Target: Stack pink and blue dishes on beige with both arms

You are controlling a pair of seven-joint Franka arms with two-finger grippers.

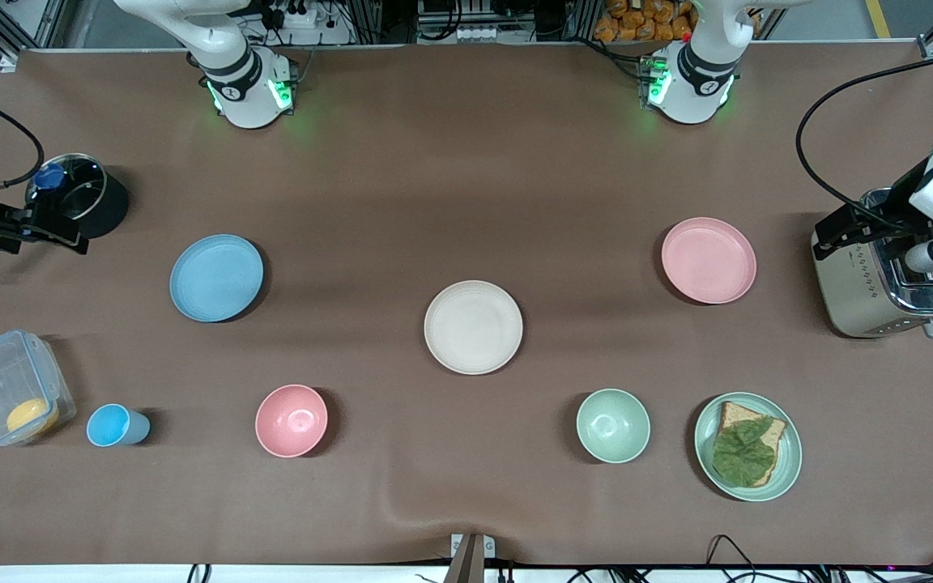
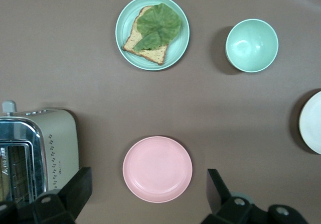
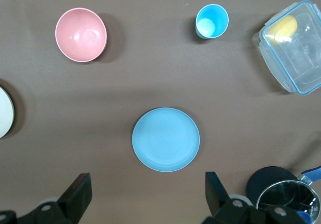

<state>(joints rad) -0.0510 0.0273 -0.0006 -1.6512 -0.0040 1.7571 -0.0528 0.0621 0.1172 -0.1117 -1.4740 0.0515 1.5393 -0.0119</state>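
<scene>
The cream-beige plate point(image 1: 473, 327) lies flat at the table's middle. A light blue plate point(image 1: 216, 277) rests toward the right arm's end, a pastel pink plate point(image 1: 708, 260) toward the left arm's end. All three are bare and apart. My right gripper point(image 1: 33, 231) hangs open in the air beside the black pot; in its wrist view the blue plate point(image 3: 166, 139) lies just ahead of the gripper point(image 3: 148, 176). My left gripper point(image 1: 900, 239) hovers open over the toaster; its wrist view shows the pink plate point(image 2: 157, 169) between the spread fingers of the gripper point(image 2: 149, 174).
A steel toaster point(image 1: 879, 283) and a black pot with a glass lid point(image 1: 82, 198) stand at the table's two ends. Nearer the camera are a clear box point(image 1: 9, 389), blue cup point(image 1: 114, 425), pink bowl point(image 1: 291, 420), green bowl point(image 1: 613, 425) and a green plate with toast point(image 1: 748, 446).
</scene>
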